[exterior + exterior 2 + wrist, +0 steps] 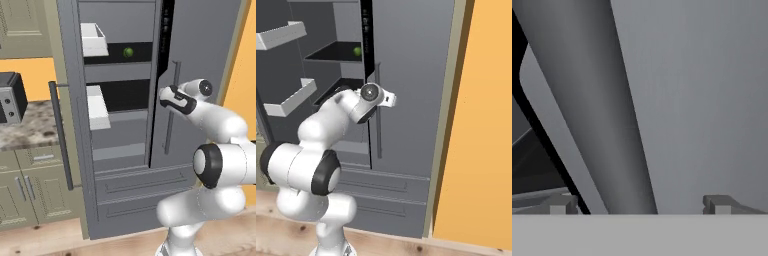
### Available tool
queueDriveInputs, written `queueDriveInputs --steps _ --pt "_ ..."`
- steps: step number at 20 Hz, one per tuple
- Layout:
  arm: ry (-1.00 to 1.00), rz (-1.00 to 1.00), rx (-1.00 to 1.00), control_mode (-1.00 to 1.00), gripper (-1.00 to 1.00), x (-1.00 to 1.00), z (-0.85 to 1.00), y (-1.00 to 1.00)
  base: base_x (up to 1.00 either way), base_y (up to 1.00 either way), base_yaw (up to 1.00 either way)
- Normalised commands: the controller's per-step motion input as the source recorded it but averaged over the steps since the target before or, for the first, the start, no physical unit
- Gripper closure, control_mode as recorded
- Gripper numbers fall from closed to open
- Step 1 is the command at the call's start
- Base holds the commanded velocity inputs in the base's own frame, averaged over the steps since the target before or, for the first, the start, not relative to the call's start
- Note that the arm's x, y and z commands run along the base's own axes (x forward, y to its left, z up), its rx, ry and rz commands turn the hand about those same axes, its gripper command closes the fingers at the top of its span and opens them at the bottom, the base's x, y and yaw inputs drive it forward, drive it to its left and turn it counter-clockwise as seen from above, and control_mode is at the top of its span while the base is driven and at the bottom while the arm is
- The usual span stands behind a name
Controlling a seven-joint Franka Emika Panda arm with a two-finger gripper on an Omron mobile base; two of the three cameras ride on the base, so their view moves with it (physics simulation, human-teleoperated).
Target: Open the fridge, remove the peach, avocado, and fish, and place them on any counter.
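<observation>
— Hovering at the right-hand door of the fridge [200, 75], the robot's gripper [637, 205] faces that door's long bar handle [597, 110], which runs up between its two fingertips [559, 204]. Why there, when the left door already stands swung wide?

— Likely to open the second door too. The left door is out toward the counter [30, 130], its white bins [92, 40] facing the room, and the black shelves behind it are on show. The right door is shut, and the hand has come in square to its handle [172, 100], which suggests a pull is the step in hand.

— And the fingers themselves?

— Spread as wide as they go, one tip on either side of the bar in the hand view. They grip nothing; neither tip touches the bar, with a clear gap on each side of it in that view.

— Where is the food?

— The avocado [128, 51], a small round green thing, sits on the upper black shelf near its right end, close to the edge of the shut door; from the right side it shows as a green dot [357, 50] on the same shelf. The peach and the fish I cannot pick out on the shelves on view.

— So how far along is the job?

— Early, by my reading: one door open, the avocado unmoved on its shelf
</observation>
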Motion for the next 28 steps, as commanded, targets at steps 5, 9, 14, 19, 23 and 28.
queueDriveInputs --steps 5,9,14,19,23,28 --pt "0.00 0.00 0.00 -1.00 -1.00 0.71 0.00 0.00 0.00 0.00 0.00" --pt "0.00 -0.01 0.00 -1.00 1.00 0.34 0.01 0.00 0.00 0.00 0.00" --pt "0.00 -0.15 0.00 -1.00 1.00 -0.47 0.18 -0.50 0.00 0.00 0.00" --pt "-0.03 -0.10 0.00 -1.00 1.00 -0.99 0.22 -0.91 0.00 0.00 0.00" --pt "-0.15 -0.04 0.03 -1.00 1.00 -1.00 0.27 -1.00 0.00 0.00 0.00" --pt "-0.16 -0.03 0.05 -1.00 1.00 -1.00 0.29 -1.00 0.00 0.00 0.00"
